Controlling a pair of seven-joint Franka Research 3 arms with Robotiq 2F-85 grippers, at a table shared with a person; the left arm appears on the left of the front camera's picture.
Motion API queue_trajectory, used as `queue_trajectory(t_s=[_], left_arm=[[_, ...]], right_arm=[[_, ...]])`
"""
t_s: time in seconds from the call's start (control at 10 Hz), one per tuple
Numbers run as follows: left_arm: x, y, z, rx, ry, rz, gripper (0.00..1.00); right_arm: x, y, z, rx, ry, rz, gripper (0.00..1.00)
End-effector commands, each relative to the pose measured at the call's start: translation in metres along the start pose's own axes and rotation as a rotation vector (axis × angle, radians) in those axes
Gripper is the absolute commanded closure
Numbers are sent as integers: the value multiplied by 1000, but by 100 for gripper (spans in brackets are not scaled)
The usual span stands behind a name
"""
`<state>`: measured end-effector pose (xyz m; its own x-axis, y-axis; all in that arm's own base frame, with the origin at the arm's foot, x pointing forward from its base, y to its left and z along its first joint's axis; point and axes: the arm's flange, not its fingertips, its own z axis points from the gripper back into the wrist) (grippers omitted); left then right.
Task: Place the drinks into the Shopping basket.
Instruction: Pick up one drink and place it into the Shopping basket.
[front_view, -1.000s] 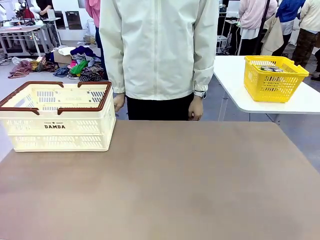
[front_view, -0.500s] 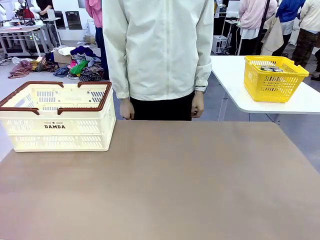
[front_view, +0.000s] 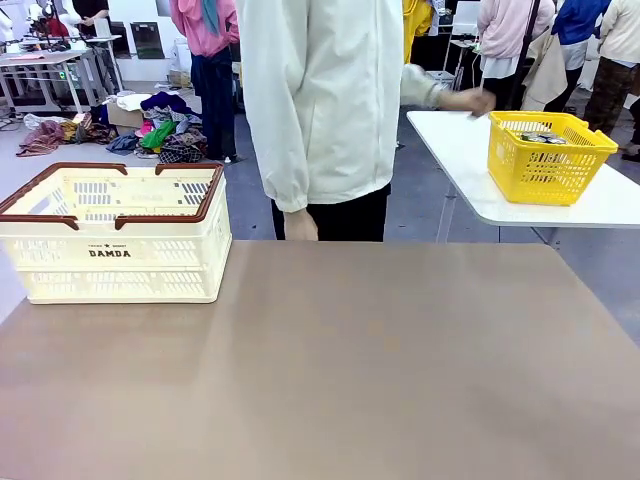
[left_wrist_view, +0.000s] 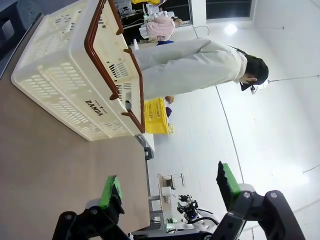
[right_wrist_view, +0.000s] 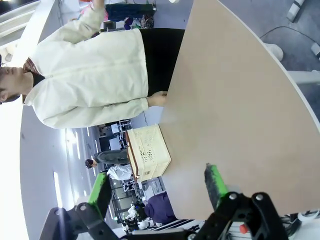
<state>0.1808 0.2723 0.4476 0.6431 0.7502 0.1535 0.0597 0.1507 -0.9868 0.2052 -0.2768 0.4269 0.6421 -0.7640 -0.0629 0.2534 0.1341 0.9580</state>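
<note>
The Shopping basket (front_view: 110, 235), cream with a brown rim and "DAMDA" on its side, stands at the far left of the brown table (front_view: 330, 370). It also appears in the left wrist view (left_wrist_view: 75, 85) and, small, in the right wrist view (right_wrist_view: 147, 152). My left gripper (left_wrist_view: 170, 186) is open with nothing between its green pads. My right gripper (right_wrist_view: 157, 189) is open too, above the table surface. The drinks are hidden; some silvery items lie in the yellow basket (front_view: 548, 155), too small to identify. The person's hand (front_view: 465, 100) reaches toward that yellow basket.
The person (front_view: 325, 110) stands at the table's far edge, turned to the picture's right. The yellow basket sits on a white side table (front_view: 470, 170) at the back right. Other people and clothes lie farther back.
The person has turned toward the picture's right and stretched one arm out to the yellow basket; the other hand stays at the table's far edge. Both grippers remain open.
</note>
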Motion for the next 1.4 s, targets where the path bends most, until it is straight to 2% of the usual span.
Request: queue_trajectory(t_s=[0.0,1.3], left_arm=[[1,0,0,-8,6,-21,0],[1,0,0,-8,6,-21,0]], right_arm=[[1,1,2,12,2,13,0],[1,1,2,12,2,13,0]])
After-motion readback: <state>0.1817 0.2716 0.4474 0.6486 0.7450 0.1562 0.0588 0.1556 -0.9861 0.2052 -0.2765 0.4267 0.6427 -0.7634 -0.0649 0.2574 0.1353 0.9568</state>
